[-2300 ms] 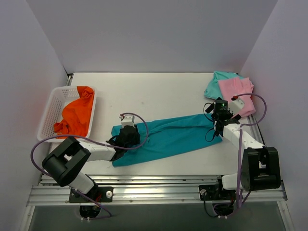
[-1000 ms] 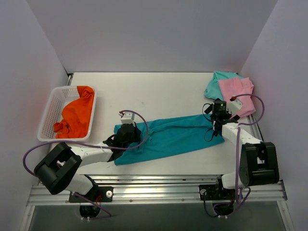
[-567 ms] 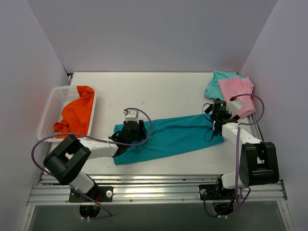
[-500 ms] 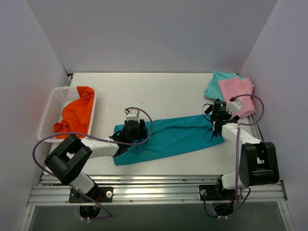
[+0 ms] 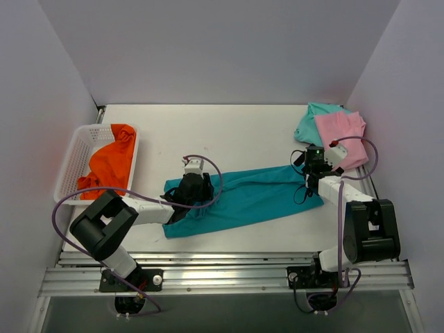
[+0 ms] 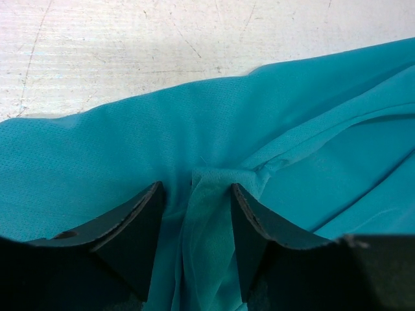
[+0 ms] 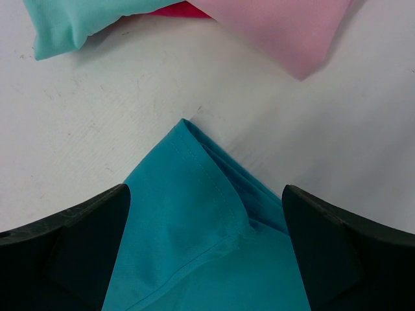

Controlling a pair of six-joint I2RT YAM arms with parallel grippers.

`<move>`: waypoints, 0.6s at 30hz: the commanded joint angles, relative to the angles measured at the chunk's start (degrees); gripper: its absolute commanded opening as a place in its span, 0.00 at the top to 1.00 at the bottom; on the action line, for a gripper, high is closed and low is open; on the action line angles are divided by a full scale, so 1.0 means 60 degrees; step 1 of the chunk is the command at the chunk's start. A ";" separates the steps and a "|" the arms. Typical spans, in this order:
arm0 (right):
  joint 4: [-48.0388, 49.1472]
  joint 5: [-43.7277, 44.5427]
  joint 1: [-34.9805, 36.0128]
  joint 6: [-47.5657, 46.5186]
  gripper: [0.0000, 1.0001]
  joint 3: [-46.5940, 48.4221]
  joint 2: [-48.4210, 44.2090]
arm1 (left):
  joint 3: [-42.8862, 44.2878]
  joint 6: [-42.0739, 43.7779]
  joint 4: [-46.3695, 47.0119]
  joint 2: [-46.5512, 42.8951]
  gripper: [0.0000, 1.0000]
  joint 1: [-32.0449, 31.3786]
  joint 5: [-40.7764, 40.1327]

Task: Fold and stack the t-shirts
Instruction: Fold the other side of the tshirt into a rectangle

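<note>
White scuffed tabletop [image 5: 229, 132] carried a long teal-blue cloth shirt [image 5: 257, 198] across its front. A white plastic lattice basket [image 5: 78, 156] sat at left. Mint-green [image 5: 310, 121] and pink [image 5: 340, 132] folded shirts lay at the far right corner.
</note>
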 commanded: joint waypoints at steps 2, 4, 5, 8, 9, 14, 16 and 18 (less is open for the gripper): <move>0.0189 0.0249 -0.0035 -0.0069 0.01 0.0041 -0.0006 | 0.0136 0.0006 0.0635 0.0047 0.48 -0.0014 0.0235; 0.0189 0.0249 -0.0021 -0.0069 0.01 0.0055 0.0024 | 0.0093 0.0006 0.0621 -0.0011 0.53 -0.0014 0.0265; 0.0204 0.0235 -0.0021 -0.0069 0.01 0.0041 0.0039 | 0.0078 0.0006 0.0621 -0.0055 0.55 -0.0028 0.0265; 0.0204 0.0220 -0.0021 -0.0069 0.01 0.0041 0.0039 | -0.0083 0.0006 0.0621 -0.0275 0.59 -0.0058 0.0236; 0.0218 0.0220 -0.0021 -0.0069 0.01 0.0026 0.0010 | -0.0112 0.0021 0.0592 -0.0333 0.59 -0.0058 0.0221; 0.0175 0.0220 -0.0035 -0.0084 0.01 0.0011 -0.0035 | -0.0186 0.0021 0.0445 -0.0583 0.61 -0.0072 0.0220; 0.0189 0.0205 -0.0035 -0.0084 0.01 -0.0018 -0.0049 | -0.0230 0.0035 0.0387 -0.0714 0.62 -0.0102 0.0191; 0.0175 0.0191 -0.0035 -0.0084 0.01 -0.0032 -0.0064 | -0.0230 0.0079 0.0284 -0.1006 0.63 -0.0204 -0.0013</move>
